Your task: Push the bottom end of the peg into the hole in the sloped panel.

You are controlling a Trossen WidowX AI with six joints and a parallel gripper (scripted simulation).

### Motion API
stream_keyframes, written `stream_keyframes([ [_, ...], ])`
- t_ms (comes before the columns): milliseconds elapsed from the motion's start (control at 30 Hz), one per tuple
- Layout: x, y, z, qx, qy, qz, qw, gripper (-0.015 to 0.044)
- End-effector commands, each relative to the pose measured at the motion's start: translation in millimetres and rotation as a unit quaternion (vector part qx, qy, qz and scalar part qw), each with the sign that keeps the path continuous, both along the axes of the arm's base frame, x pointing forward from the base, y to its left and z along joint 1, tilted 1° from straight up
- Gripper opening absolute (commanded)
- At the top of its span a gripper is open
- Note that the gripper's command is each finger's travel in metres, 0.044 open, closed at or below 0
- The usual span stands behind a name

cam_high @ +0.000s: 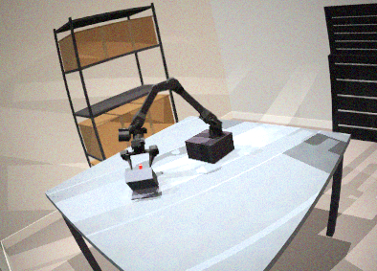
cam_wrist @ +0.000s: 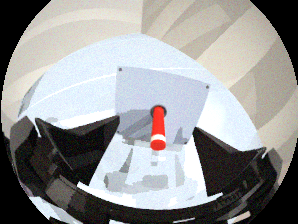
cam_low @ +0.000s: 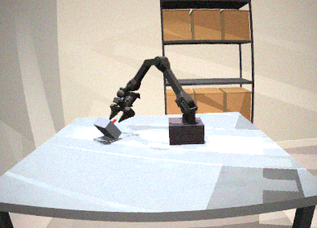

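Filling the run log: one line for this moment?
phase: release | peg: seated in sloped panel hole, red end protruding | gripper: jaws open, holding nothing, beside peg | next: retreat
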State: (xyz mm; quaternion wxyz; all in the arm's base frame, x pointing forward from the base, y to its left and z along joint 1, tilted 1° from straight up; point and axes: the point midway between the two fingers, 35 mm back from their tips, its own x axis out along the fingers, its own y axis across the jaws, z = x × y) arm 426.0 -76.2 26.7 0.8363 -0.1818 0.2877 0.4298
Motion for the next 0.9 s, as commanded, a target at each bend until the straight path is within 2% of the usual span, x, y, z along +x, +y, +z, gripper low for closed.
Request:
stream_keyframes([
  [0,-2.3,-7.2,7.0,-0.001,-0.003,0.001,1.000,0.0440],
  [867,-27.1,-42.3,37.4,0.000,0.003,-0.001,1.000,0.0440],
])
